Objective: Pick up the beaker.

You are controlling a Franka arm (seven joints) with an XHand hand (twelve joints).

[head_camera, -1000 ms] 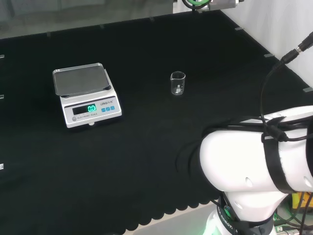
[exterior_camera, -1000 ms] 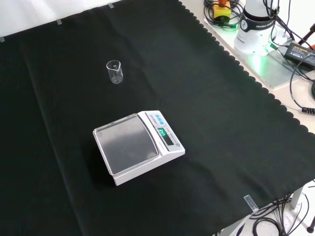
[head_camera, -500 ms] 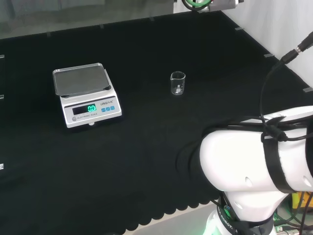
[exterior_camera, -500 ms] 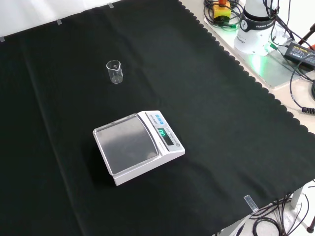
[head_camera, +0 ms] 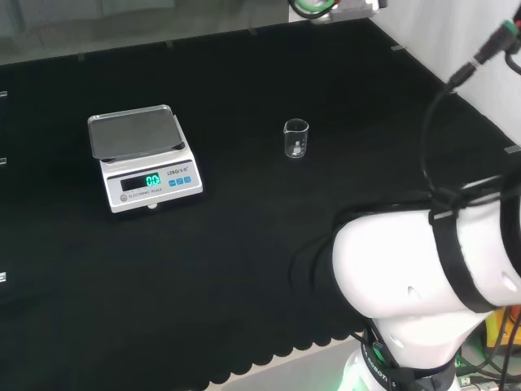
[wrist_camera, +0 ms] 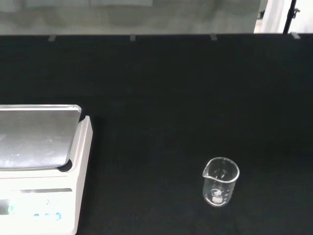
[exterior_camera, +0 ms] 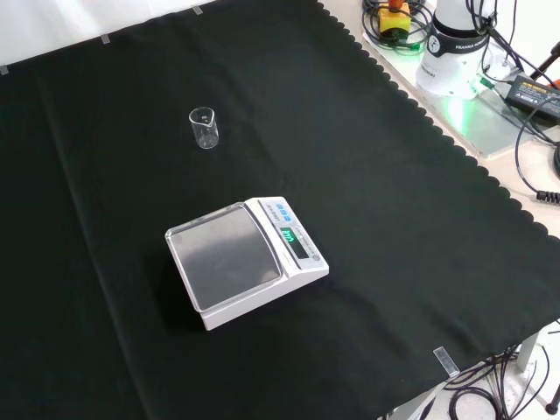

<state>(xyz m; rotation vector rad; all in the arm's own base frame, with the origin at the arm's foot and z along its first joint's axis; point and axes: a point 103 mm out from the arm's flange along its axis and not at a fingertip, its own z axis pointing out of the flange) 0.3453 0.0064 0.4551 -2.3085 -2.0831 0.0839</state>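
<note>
Beaker first: the small clear glass beaker (head_camera: 295,139) stands upright and alone on the black cloth (head_camera: 244,228), pour spout visible on its rim. In the head view it sits right of the scale and well apart from it; in the front view (exterior_camera: 204,128) it's farther up the cloth than the scale. Nothing is touching it. Faint pale markings show on its wall in the wrist view (wrist_camera: 220,181), too small to read.

Writing-wise, the white digital scale with a square brushed-metal pan (head_camera: 142,157) has a lit green display and some small blue buttons beside it, plus a line of print along its front that I can't make out.

The cloth is matte black with a scalloped edge along the near side in the head view, and it covers most of the bench. Off the cloth's edge in the front view there's a white arm base (exterior_camera: 455,48) on a pale plate with a green glow, plus black cables and a power brick. The glossy white arm link (head_camera: 423,269) with black straps and cables bulks up the head view's right.

Can't tell whether the hand's fingers are apart or curled.
</note>
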